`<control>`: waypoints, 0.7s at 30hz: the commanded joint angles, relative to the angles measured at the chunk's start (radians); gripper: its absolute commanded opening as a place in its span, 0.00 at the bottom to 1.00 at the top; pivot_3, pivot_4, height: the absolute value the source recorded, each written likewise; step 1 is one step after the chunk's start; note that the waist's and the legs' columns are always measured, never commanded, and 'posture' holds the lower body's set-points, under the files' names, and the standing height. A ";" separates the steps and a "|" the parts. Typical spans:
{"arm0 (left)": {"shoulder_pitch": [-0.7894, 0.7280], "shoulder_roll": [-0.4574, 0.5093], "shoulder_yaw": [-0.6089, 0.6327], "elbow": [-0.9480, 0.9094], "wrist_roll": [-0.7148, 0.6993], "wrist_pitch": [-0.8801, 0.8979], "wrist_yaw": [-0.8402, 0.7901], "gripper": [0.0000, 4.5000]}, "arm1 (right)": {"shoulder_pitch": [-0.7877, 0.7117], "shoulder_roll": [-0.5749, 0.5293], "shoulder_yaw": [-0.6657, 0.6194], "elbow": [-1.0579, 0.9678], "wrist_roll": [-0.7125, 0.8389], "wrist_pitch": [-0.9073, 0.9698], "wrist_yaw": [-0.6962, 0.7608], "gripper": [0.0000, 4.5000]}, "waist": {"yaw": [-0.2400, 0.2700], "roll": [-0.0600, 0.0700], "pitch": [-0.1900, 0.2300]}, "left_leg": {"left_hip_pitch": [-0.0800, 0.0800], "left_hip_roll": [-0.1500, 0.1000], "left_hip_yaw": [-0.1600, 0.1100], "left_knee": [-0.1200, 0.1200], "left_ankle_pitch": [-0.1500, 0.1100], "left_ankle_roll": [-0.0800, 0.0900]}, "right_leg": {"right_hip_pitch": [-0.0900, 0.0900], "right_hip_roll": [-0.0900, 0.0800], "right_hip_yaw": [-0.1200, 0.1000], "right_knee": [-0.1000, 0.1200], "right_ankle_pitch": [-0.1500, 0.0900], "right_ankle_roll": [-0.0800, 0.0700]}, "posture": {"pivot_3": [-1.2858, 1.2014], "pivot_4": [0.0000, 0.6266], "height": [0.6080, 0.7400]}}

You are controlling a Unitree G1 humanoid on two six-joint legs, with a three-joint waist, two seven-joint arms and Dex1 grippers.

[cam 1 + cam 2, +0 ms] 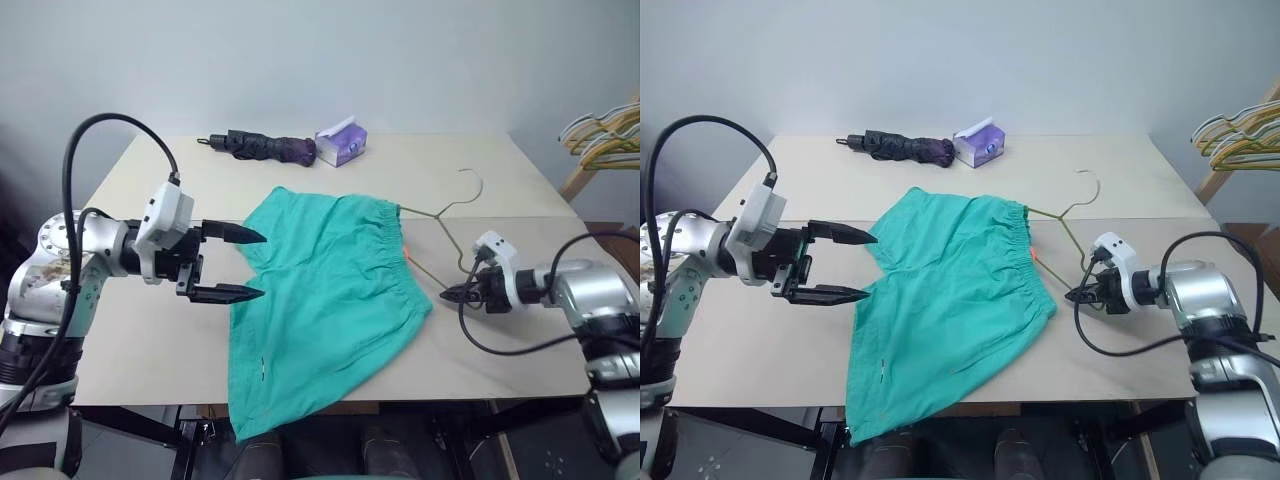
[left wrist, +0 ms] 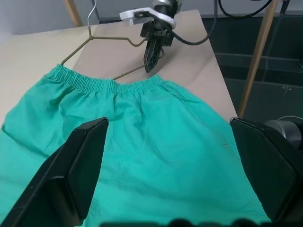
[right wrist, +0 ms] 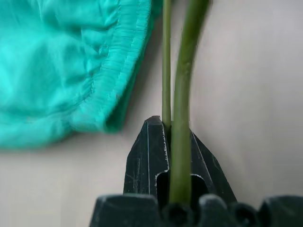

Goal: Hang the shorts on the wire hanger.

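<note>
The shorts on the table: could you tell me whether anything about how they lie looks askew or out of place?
Yes: the shorts lie at a slant, one leg hanging over the table's near edge. The wire hanger is partly tucked under the waistband, its corner pinched in the right hand.

The shorts cover part of the wire hanger; one leg droops past the table edge.

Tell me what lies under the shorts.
Under the shorts lies the table, and the wire hanger runs in under the waistband; how far it reaches is covered by cloth.
</note>
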 commanded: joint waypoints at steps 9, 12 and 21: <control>-0.265 -0.052 -0.082 0.311 0.215 -0.284 -0.015 0.99 | -0.007 -0.103 0.062 -0.581 -0.147 -0.069 -0.137 0.00 | -0.028 0.000 0.000 | -0.001 0.000 0.000 0.002 0.000 -0.001 | -0.002 0.000 0.000 0.002 0.001 0.000 | 0.48 0.03 1.00; -0.315 -0.066 -0.099 0.401 0.263 -0.378 -0.037 0.99 | -0.014 -0.126 0.099 -0.623 -0.176 -0.075 -0.126 0.00 | -0.029 0.000 0.000 | -0.005 0.000 0.000 0.002 0.000 -0.001 | -0.006 0.000 0.000 0.002 0.001 0.000 | 0.47 0.03 1.00; -0.423 -0.122 -0.247 0.616 0.370 -0.678 -0.170 0.99 | -0.076 -0.129 0.150 -0.683 -0.185 -0.091 -0.059 0.00 | -0.030 0.000 -0.001 | -0.006 0.000 0.000 0.002 0.000 -0.001 | -0.006 0.000 0.000 0.002 0.001 0.000 | 0.48 0.02 1.00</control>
